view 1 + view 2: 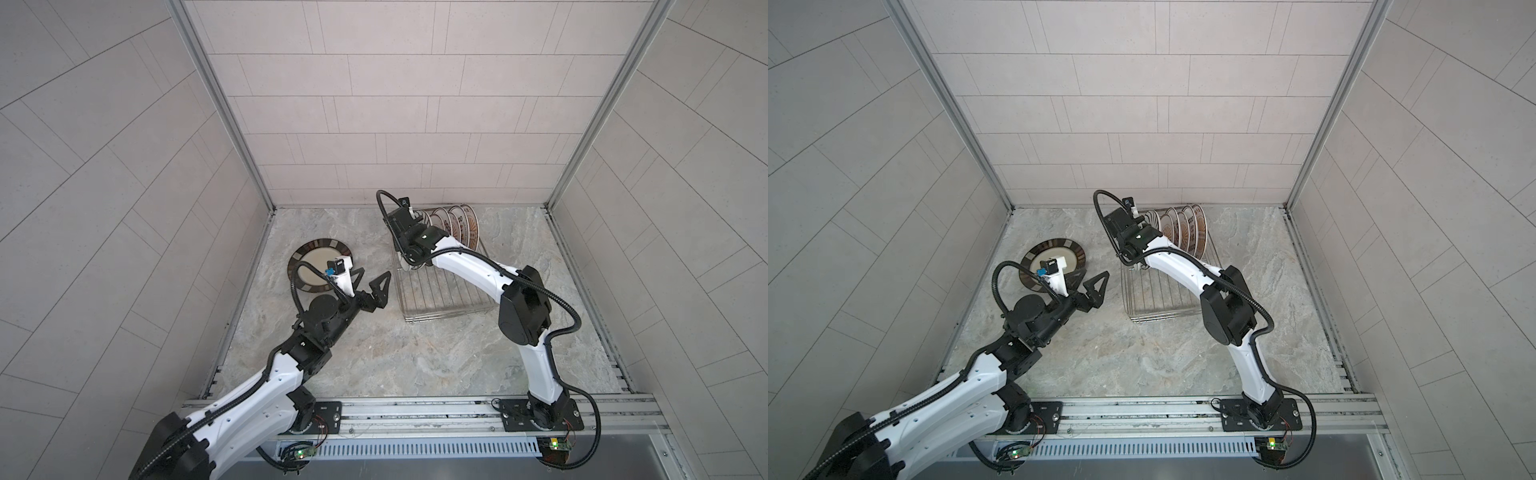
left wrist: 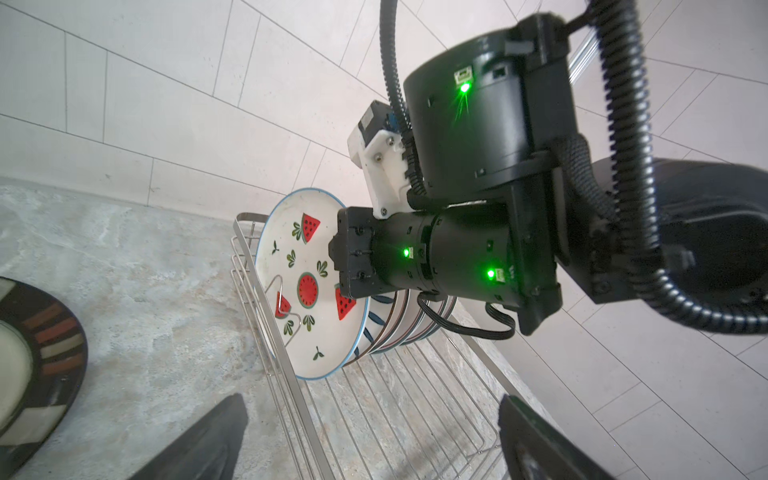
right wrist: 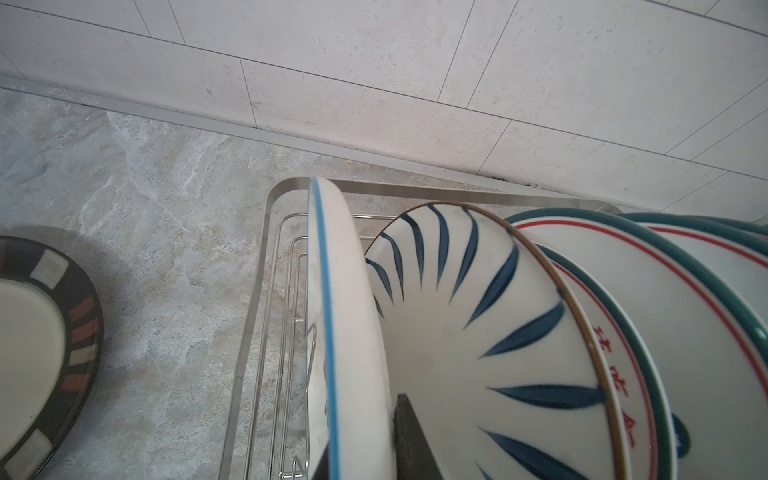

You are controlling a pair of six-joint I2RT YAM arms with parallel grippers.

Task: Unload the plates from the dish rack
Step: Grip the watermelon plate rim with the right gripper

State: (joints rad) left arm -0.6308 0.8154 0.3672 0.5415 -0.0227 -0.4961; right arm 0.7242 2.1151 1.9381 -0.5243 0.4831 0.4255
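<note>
Several plates (image 1: 455,227) stand on edge at the far end of the silver wire dish rack (image 1: 440,301). The leftmost one is the watermelon plate (image 2: 309,286) with a blue rim. My right gripper (image 3: 361,432) reaches down over it, one finger on each face of its rim (image 3: 353,311), shut on it. To its right stand a blue-leaf plate (image 3: 457,316) and a plate with red characters (image 3: 615,357). A black-rimmed plate (image 1: 318,266) lies flat on the table, left of the rack. My left gripper (image 1: 376,273) hovers open and empty between that plate and the rack.
The rack (image 1: 1158,301) sits near the back wall, and its near half holds only bare wires (image 2: 415,415). The right arm (image 1: 469,266) stretches across the rack. Tiled walls close in the back and both sides of the marble table (image 1: 415,357).
</note>
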